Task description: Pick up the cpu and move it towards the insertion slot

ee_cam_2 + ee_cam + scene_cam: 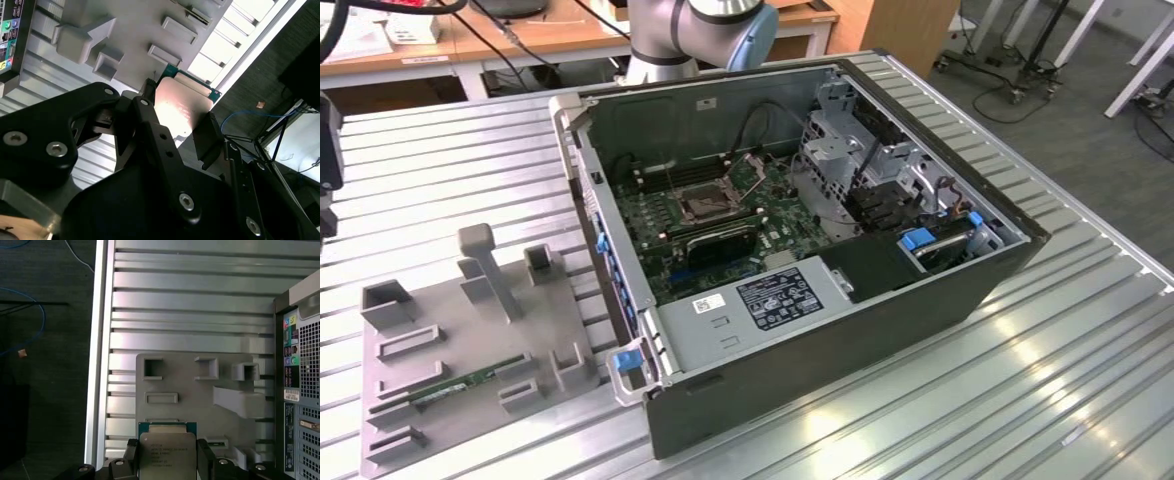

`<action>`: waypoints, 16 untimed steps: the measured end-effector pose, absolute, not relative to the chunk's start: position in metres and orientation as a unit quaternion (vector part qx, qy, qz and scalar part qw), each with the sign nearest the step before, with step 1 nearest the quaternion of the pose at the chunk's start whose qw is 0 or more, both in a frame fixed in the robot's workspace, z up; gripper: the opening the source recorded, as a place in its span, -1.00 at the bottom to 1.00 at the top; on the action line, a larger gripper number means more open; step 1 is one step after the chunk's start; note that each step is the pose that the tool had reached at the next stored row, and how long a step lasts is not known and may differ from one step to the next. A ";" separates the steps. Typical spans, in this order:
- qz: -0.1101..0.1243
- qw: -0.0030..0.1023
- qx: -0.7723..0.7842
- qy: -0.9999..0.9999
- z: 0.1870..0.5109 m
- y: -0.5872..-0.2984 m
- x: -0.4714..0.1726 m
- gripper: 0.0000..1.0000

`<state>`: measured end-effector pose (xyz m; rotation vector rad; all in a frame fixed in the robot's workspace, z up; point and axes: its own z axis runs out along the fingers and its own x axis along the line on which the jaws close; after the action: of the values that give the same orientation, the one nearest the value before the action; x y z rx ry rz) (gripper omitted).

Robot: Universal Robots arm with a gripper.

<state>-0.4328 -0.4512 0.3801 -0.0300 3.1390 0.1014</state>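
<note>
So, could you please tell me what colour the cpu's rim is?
Teal green, framing the silver top of the cpu; the first wrist view shows it best.

Wooden desks [587, 38] beyond ribbed metal table [1067, 400]

Looks like a robotics lab: a ribbed metal table [1067, 400] bears an opened computer tower [881, 320], a robot arm [687, 35] rises behind, wooden desks [547, 40] beyond, blue cable [44, 319] loose on carpet [50, 400].

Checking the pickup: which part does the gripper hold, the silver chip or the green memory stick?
The cpu: square and silver-topped, it is clamped in the gripper. The long green memory stick lies on the grey fixture.
</note>
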 end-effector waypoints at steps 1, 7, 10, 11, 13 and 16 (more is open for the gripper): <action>0.032 0.000 -0.010 0.999 0.381 -0.451 -0.433 0.09; 0.032 0.000 -0.010 0.999 0.383 -0.451 -0.433 0.09; 0.032 0.000 -0.010 0.999 0.383 -0.451 -0.433 0.09; 0.032 0.000 -0.010 0.999 0.384 -0.451 -0.433 0.09; 0.032 0.000 -0.010 0.999 0.384 -0.451 -0.433 0.09; 0.032 0.000 -0.010 0.999 0.384 -0.451 -0.432 0.09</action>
<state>-0.4318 -0.4511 0.3836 -0.0300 3.1391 0.1015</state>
